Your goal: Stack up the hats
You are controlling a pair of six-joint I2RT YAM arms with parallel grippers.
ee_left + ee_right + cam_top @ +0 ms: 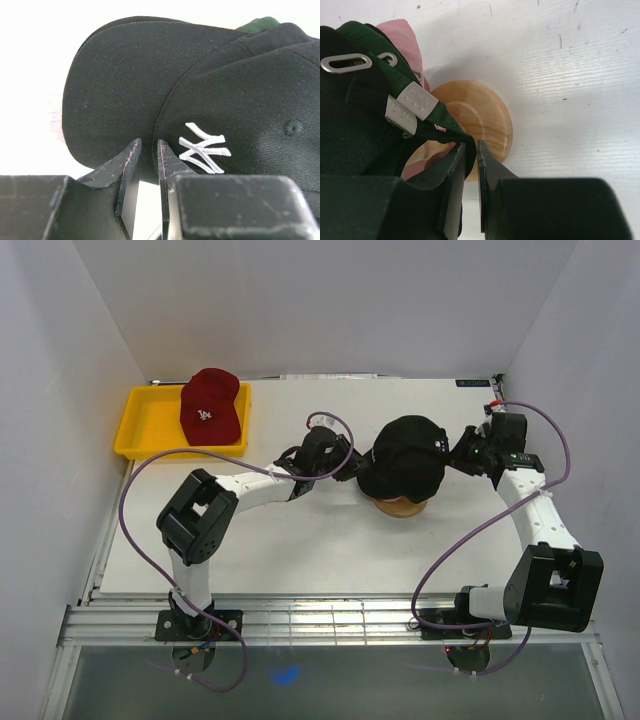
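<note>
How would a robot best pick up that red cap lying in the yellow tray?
Probably by its brim, coming from above on the side nearest the arms. The red cap lies crown up at the yellow tray's right end, and its brim seems to point toward the arms. The brim is thin and flat, easy to pinch; the rounded crown offers no edge.

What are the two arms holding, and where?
Right end effector pinches the green cap's back edge. Left end effector sits at black cap's brim; grip unclear.
</note>
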